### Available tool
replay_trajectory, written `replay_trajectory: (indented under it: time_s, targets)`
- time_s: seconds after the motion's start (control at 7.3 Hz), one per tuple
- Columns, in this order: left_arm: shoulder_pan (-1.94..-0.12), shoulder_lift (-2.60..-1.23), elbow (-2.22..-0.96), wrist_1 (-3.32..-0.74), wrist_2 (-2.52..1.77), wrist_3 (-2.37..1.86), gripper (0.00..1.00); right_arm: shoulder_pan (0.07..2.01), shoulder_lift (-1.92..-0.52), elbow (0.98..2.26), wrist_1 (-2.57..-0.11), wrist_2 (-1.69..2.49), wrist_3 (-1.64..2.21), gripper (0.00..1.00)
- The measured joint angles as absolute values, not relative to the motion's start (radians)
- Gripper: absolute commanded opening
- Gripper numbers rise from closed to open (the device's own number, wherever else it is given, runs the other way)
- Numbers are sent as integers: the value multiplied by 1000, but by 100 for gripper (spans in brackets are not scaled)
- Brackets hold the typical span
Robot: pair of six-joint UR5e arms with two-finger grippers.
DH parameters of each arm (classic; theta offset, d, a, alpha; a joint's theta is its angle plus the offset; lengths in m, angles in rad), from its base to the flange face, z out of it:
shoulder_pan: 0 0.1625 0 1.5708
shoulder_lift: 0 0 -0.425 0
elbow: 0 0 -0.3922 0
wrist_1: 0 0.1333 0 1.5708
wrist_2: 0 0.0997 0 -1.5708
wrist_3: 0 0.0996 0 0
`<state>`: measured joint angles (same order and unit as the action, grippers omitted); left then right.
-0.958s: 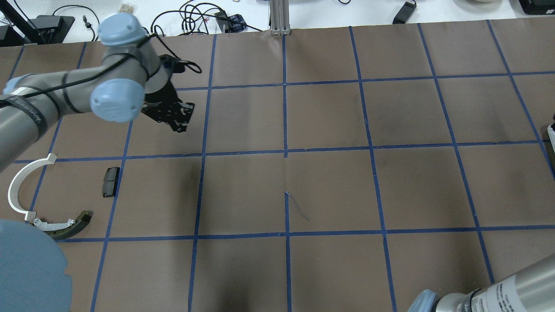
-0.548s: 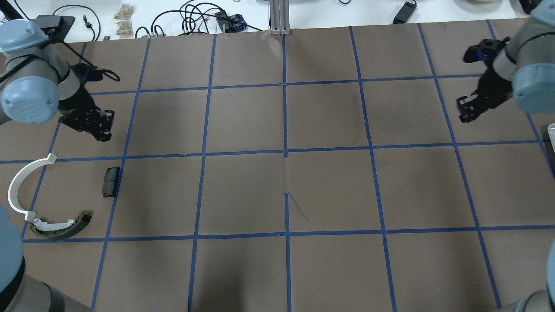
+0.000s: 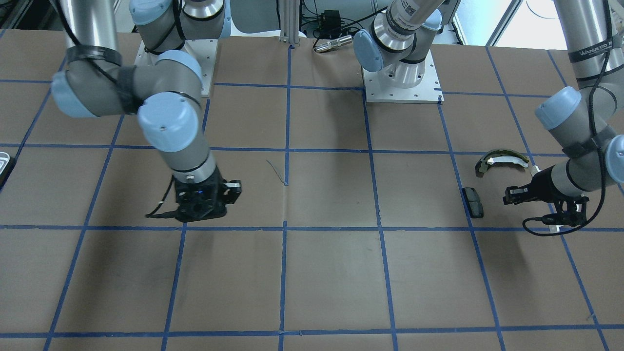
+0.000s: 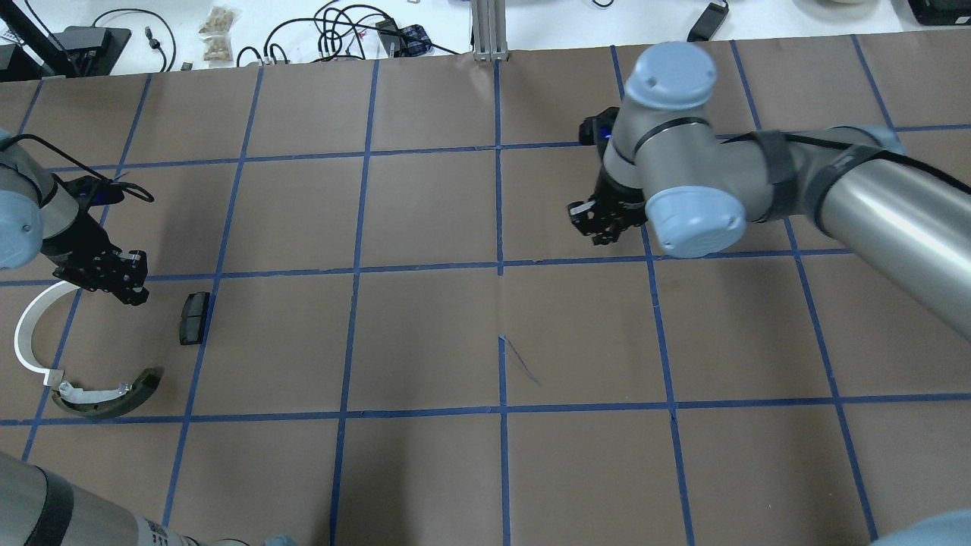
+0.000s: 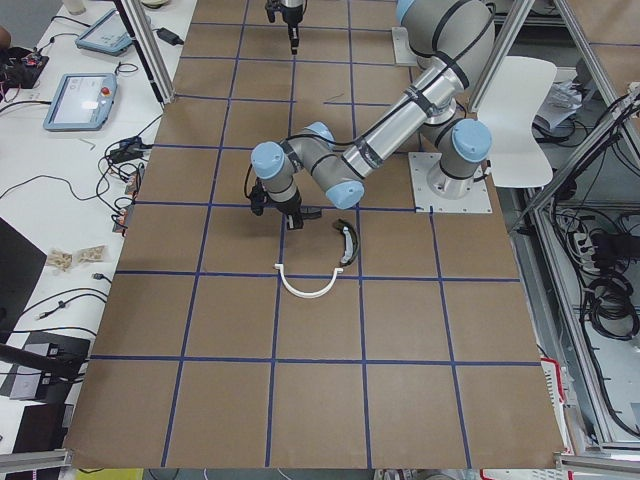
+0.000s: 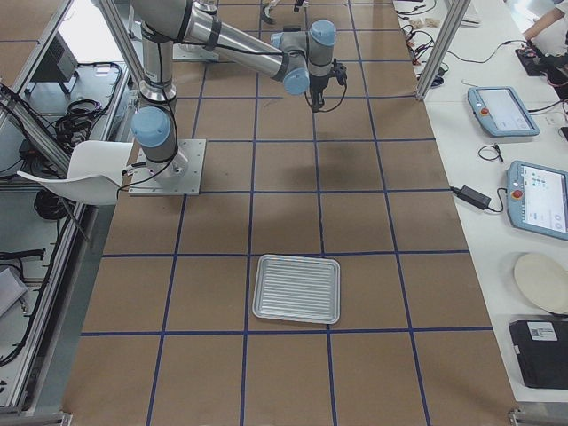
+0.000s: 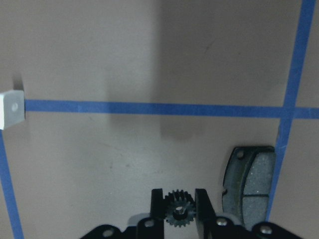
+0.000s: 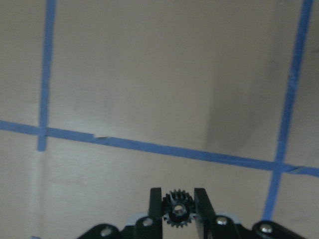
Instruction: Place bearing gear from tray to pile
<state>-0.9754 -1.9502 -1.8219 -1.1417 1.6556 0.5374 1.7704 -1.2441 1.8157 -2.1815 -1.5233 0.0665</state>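
Note:
My left gripper (image 4: 125, 284) is shut on a small black bearing gear (image 7: 179, 211) and hangs low over the table at the pile. The pile is a white plastic arc (image 4: 26, 334), an olive curved shoe (image 4: 114, 394) and a black pad (image 4: 193, 317); the pad lies just right of the fingers in the left wrist view (image 7: 248, 181). My right gripper (image 4: 595, 224) is shut on another black gear (image 8: 177, 208) above bare table right of centre. The ribbed silvery tray (image 6: 257, 288) lies far to the right with nothing in it.
Brown table cover with a blue tape grid. Cables and small items lie on the white bench beyond the far edge (image 4: 341, 30). Tablets and a power supply lie on the side bench (image 6: 524, 177). The right arm's elbow (image 4: 683, 212) spans the upper right.
My left gripper has moved left and toward the near side, down to the pile. My right arm has come in from the right edge and moved to the middle of the table.

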Motion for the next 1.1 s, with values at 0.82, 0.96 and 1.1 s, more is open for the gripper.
replay_trajectory:
  time_s: [0.82, 0.96, 1.1]
  targets:
    - [-959, -1959, -1866, -1113, 1657, 547, 100, 2012, -1113, 1816, -2334, -1484, 405, 100]
    - [-958, -1958, -1865, -1112, 1658, 546, 100, 2004, -1117, 1811, -2349, -1485, 402, 100]
    - [-963, -1953, -1859, -1111, 1658, 544, 100, 1978, -1135, 1799, -2334, -1497, 384, 100]
